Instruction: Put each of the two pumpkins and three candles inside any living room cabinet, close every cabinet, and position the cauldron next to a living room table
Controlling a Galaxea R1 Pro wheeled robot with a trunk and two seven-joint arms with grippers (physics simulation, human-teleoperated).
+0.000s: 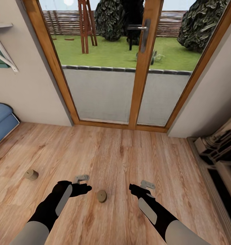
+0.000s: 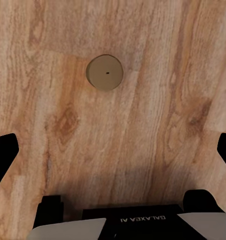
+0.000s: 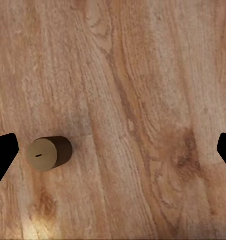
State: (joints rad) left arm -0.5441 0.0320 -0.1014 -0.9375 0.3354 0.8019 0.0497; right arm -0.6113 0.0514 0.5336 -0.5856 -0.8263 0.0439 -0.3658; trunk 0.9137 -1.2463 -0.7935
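Candles [image 1: 101, 196] [image 1: 31, 174] on wood floor [image 1: 122, 160] (uncontained), tools spread wide

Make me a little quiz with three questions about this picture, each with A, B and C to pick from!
1. Where is the nearer candle?
A. On the wood floor between the two grippers
B. On the blue couch
C. Outside on the grass

2. How many candles lie on the floor in the head view?
A. One
B. Two
C. Five

3. What are the left gripper and right gripper doing?
A. Both squeeze a candle
B. One holds a pumpkin
C. Both are open and hold nothing

Answers:
1. A, it sits on the planks between the arms.
2. B, one lies between the grippers and the other candle is off to the left.
3. C, each wrist view shows fingers spread wide over a candle on the floor.
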